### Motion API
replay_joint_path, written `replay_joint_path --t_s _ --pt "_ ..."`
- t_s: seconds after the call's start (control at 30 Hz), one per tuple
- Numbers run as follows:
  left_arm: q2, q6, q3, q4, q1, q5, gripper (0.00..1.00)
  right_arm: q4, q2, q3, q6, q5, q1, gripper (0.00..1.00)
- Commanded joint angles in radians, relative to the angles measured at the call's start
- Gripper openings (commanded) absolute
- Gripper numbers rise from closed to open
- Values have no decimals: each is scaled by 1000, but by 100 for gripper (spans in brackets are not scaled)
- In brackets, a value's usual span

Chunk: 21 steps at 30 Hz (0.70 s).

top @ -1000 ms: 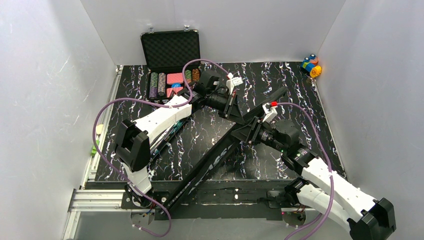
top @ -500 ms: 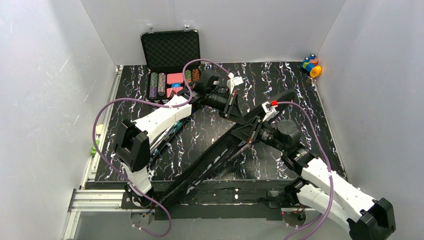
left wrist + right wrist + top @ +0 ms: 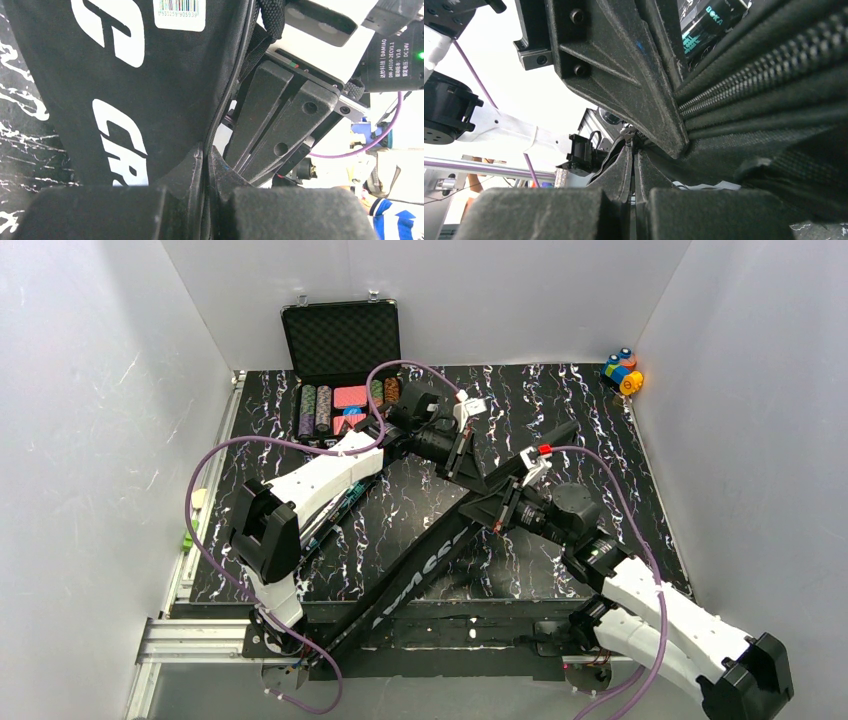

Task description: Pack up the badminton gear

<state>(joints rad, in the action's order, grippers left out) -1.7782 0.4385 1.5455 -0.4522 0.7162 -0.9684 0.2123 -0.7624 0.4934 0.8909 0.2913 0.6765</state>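
Found the black bag [image 3: 425, 565], lettered in white, stretched diagonally over the marbled table [image 3: 560, 390], running from the near edge left of centre toward the middle right, with its narrower far end lifted off the surface. Recorded the left gripper [image 3: 468, 465] clenched on the bag's seamed edge near the table's middle; confirmed in the left wrist view, jaws pressed together on the fabric. Recorded the right gripper [image 3: 495, 508] likewise clamped tight on the bag's edge by the zipper, just beside the left one. Noted the long black tube [image 3: 335, 512] with teal print lying on the table beneath the left arm, toward the left edge. Logged an open case of poker chips [image 3: 340, 390] at the far edge, left of centre, and small colourful toy blocks [image 3: 622, 372] in the far right corner.
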Motion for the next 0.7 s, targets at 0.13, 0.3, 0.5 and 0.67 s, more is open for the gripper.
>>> replay_joint_path --t_s 0.13,0.3,0.5,0.67 --pt "-25 -46 146 -29 3 54 0 20 -78 73 -2 75 158 1" --pt "-112 -48 261 -62 -7 83 0 -35 -132 120 -24 107 216 1" --pt "-159 -41 344 -76 -6 119 0 -68 -208 175 -37 121 253 1" --pt "-210 -46 462 -106 -15 166 0 -110 -293 242 -61 174 281 1"
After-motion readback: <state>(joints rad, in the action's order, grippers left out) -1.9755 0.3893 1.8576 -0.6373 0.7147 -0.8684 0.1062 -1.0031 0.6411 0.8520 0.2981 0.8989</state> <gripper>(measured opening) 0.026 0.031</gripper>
